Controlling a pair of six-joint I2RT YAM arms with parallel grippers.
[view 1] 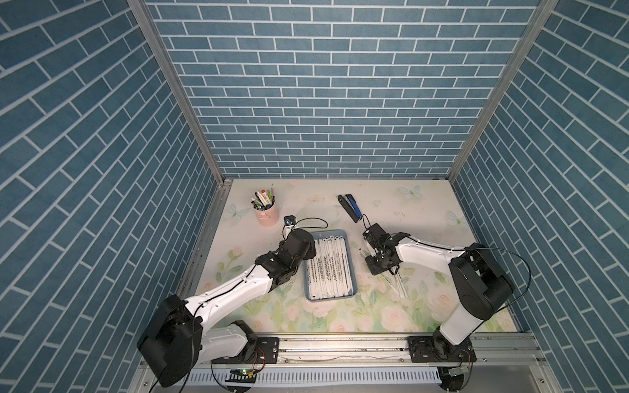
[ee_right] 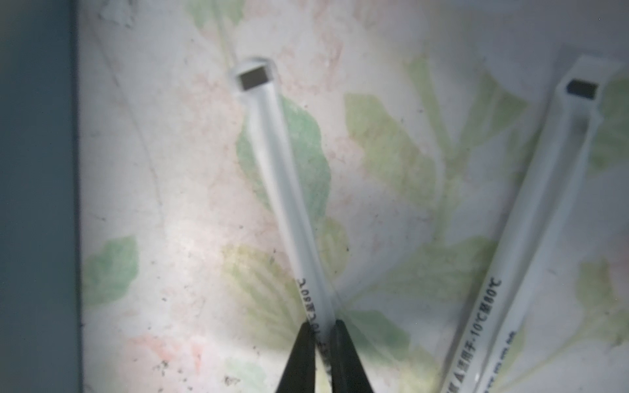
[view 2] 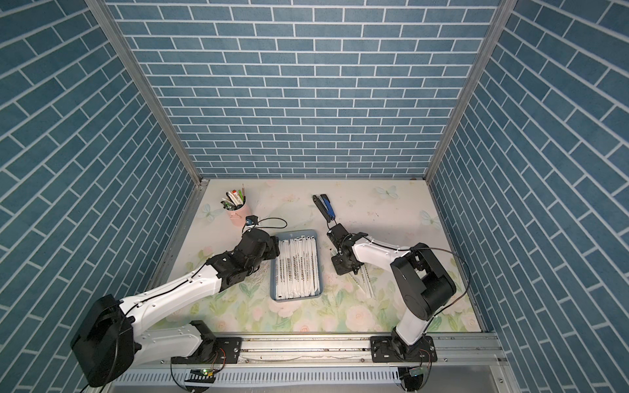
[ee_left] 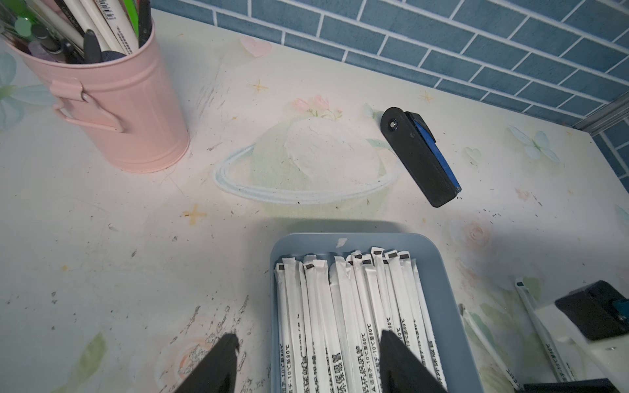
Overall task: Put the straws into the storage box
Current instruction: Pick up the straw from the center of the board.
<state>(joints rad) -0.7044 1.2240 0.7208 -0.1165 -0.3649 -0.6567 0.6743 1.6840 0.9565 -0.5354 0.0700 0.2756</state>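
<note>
Straws (ee_left: 343,306), white, paper-wrapped and printed in small black type, fill the one shallow blue-grey plastic storage box (view 1: 332,298). Roughly a dozen ends show in the left wrist view, too overlapped for an exact count. Two more straws (view 1: 401,289) lie on the floral table (view 1: 408,217) right of the box. The right gripper (ee_right: 322,328) is clamped on one loose straw (ee_right: 279,170), with the second loose straw (ee_right: 541,217) lying apart beside it. The left gripper (ee_left: 308,337) hangs spread and empty, straddling the box's left rim. One pink metal cup (view 1: 267,214) of pens (view 1: 263,199) and one dark blue-and-black stapler (view 1: 350,207) sit behind.
</note>
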